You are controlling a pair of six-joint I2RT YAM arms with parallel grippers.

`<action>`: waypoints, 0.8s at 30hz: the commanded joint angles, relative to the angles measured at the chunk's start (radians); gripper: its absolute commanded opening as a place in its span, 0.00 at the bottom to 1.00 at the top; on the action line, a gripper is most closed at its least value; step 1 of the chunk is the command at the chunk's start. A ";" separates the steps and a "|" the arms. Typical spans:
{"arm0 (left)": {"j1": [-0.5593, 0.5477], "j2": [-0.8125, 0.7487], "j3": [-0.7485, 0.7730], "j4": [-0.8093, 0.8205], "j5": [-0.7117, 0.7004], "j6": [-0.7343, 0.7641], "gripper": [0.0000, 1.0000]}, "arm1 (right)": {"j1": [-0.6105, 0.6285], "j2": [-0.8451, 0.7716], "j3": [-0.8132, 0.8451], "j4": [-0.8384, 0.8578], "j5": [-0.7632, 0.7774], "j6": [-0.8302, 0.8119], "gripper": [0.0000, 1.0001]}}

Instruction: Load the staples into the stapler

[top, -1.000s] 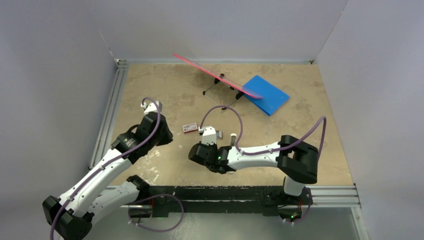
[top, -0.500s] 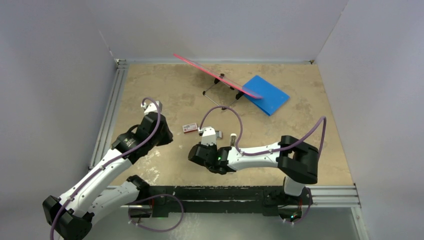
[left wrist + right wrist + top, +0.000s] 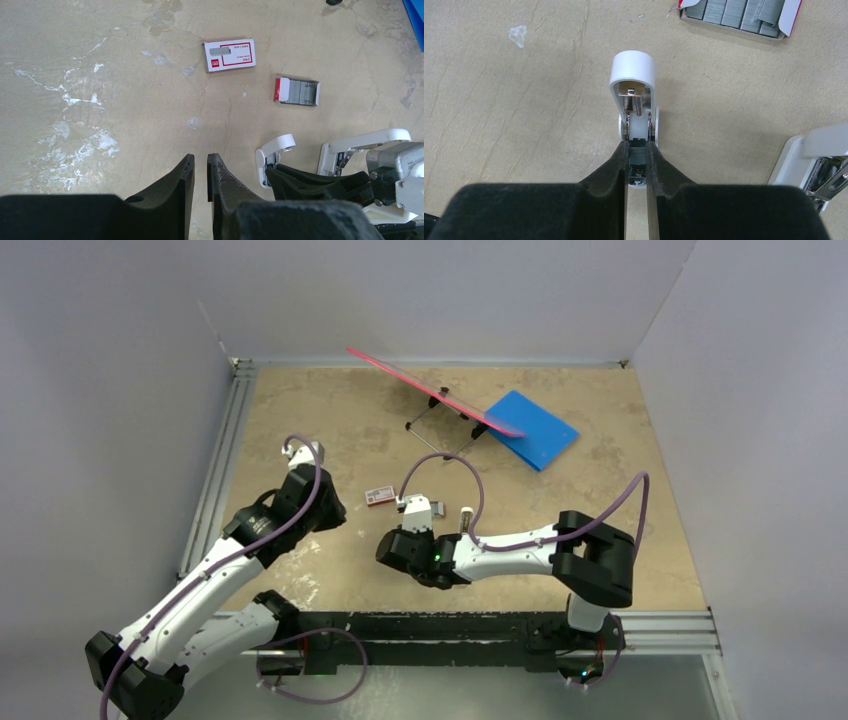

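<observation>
Tan, stone-patterned tabletop point(image 3: 330, 410), boxed in by plain pale walls point(image 3: 450, 290) on three sides. A left rail point(image 3: 215, 470) of aluminium runs down one edge, and a near rail point(image 3: 660, 625) runs along the front by the arm bases.

Landmark: the white stapler point(image 3: 633, 75), lying near the table's middle.
- Left of it, and beyond it toward the far-left corner: bare surface with pale smears.
- Well beyond it, near the far wall: a pink sheet point(image 3: 430, 390) leaning on a wire stand, one corner over a blue pad point(image 3: 535, 428).
- Just right of it: a second stapler point(image 3: 814, 155), white top swung up.

Right gripper point(image 3: 637, 145): clenched on the stapler's narrow rear part, one finger on each side. The stapler is hinged open, with its rounded white end pointing away from the wrist and bright metal parts showing inside.

Staples point(image 3: 739, 12): grey strips packed side by side in a small open tray point(image 3: 281, 89) with a red-and-white end flap. They lie on the table just beyond the stapler and slightly to its right, not touching it. The box's red-and-white sleeve point(image 3: 230, 55) lies flat, farther from the stapler than the tray is.

Left gripper point(image 3: 200, 162): near the stapler on its left, over bare table. Its fingers are drawn almost together with a thin slit between them and nothing in it.
</observation>
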State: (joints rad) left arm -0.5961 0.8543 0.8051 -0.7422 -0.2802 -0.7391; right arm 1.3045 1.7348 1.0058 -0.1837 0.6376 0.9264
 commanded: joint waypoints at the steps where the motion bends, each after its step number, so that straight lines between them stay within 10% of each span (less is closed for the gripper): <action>1: 0.001 -0.006 0.000 0.032 0.000 0.015 0.16 | 0.010 0.017 0.034 -0.020 0.032 0.014 0.17; 24: 0.001 -0.012 -0.002 0.030 0.002 0.012 0.16 | 0.022 -0.050 0.079 -0.067 0.037 0.038 0.34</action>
State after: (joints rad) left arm -0.5961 0.8543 0.8051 -0.7422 -0.2802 -0.7395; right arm 1.3220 1.7340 1.0382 -0.2325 0.6380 0.9497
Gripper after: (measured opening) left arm 0.156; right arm 0.342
